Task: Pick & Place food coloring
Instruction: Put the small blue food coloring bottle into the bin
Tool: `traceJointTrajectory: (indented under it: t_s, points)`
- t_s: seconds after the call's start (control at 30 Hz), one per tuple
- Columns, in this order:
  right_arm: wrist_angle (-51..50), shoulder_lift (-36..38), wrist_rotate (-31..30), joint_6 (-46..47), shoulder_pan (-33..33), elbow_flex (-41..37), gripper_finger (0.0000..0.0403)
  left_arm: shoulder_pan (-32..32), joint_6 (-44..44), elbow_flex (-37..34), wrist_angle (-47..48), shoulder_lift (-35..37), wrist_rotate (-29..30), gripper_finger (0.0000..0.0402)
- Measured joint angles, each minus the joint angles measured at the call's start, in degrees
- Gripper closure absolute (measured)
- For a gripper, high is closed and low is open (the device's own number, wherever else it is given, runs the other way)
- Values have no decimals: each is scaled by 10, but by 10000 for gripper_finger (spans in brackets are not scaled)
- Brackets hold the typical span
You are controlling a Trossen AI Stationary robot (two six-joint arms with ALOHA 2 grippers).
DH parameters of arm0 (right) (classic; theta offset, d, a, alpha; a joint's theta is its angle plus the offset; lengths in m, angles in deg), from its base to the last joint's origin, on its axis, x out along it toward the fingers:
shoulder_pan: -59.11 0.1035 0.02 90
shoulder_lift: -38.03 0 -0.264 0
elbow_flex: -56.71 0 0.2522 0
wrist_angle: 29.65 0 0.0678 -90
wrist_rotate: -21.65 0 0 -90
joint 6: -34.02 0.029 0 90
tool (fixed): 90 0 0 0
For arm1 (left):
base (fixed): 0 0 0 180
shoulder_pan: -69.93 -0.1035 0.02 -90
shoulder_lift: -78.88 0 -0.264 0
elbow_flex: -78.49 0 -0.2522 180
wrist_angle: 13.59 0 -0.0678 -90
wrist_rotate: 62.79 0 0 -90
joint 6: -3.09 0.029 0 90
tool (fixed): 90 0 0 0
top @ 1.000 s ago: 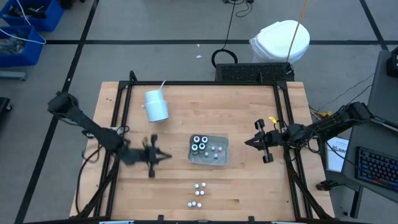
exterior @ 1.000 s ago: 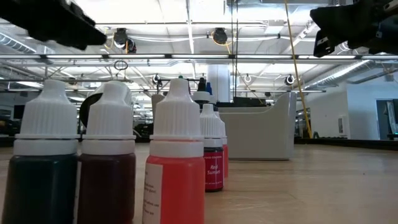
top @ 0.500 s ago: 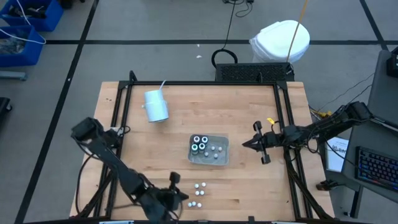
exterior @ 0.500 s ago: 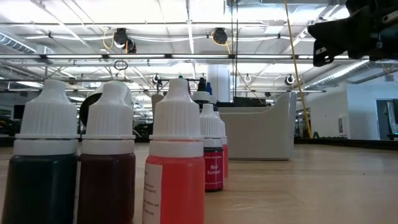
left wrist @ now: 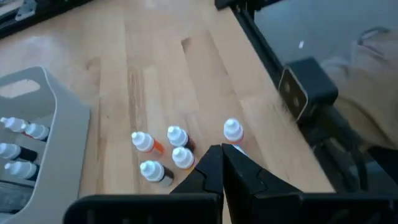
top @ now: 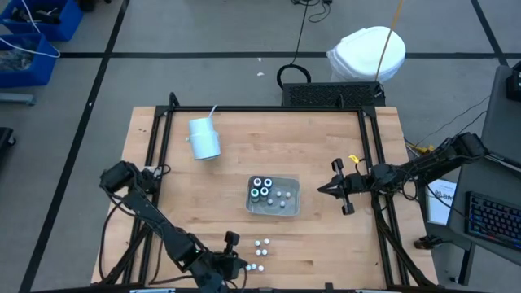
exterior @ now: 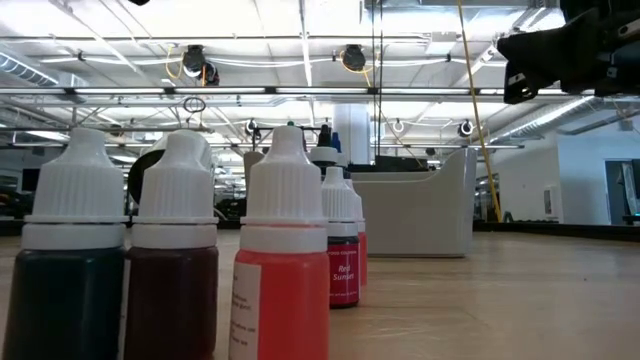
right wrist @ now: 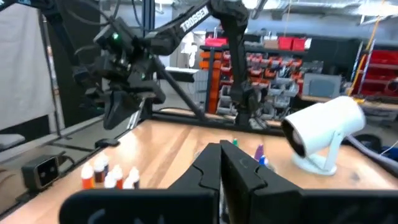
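High view: left gripper [top: 236,262] sits low at the near edge of the worktop [top: 326,138], jaws pressed together, holding nothing, just beside the loose cluster of food coloring bottles [top: 260,254]. More bottles lie in the grey rectangular tray [top: 273,197] mid-worktop, with four dark round ones at its far corner. Right gripper [top: 328,187] hangs right of the tray, jaws pressed together, empty. White lamp-like cylinder with a cord stands well apart, at the far left.

Low view: bottles stand in a tight row close to the lens: a dark-bodied one [exterior: 72,245], a maroon one [exterior: 177,245], an orange-red one [exterior: 284,250], and a red-labelled one [exterior: 342,240] behind. The tray wall shows beyond. One arm shows dark at the upper right.

Left wrist view: six white-capped bottles [left wrist: 177,149] stand just ahead of the closed fingertips; two stand slightly apart from the other four.

Right wrist view: the left arm [right wrist: 134,56] looms over the small bottles [right wrist: 109,174]; the white lamp-like cylinder stands nearby on the worktop.

Risk, as judgement: the bottles are packed close, so jaws opening or descending among them could topple neighbours, and toppled ones could roll toward the near edge. The jaws must spread before any grasp. The metal frame rail [left wrist: 261,43] runs close beside the cluster and limits the approach from that side.
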Motion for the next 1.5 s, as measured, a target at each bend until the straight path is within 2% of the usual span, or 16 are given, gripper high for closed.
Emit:
traceJointTrajectory:
  t_s: [0.13,0.27,0.37,0.53,0.67,0.8,0.93,1.27,1.5]
  points:
    - [4,0,1,14,7,0,403,8,-6,0,-42,0,1,389]
    - [8,0,1,23,11,0,403,21,8,0,-81,0,31,366]
    - [8,0,1,43,11,0,403,32,-31,0,-82,-4,42,348]
    - [9,0,1,45,10,0,403,42,-42,-1,-87,-31,16,304]
    - [7,0,1,45,11,0,403,32,-52,-1,-82,-35,-32,259]
    - [6,0,1,44,10,0,403,18,-55,-1,-69,-36,-28,220]
    - [8,0,1,30,10,0,403,5,-93,-1,-66,-36,-35,195]
    - [16,0,-1,8,10,0,403,-1,-182,-1,-35,-45,-34,188]
    - [24,0,-1,2,10,0,403,-5,-189,-1,-37,-63,-16,188]
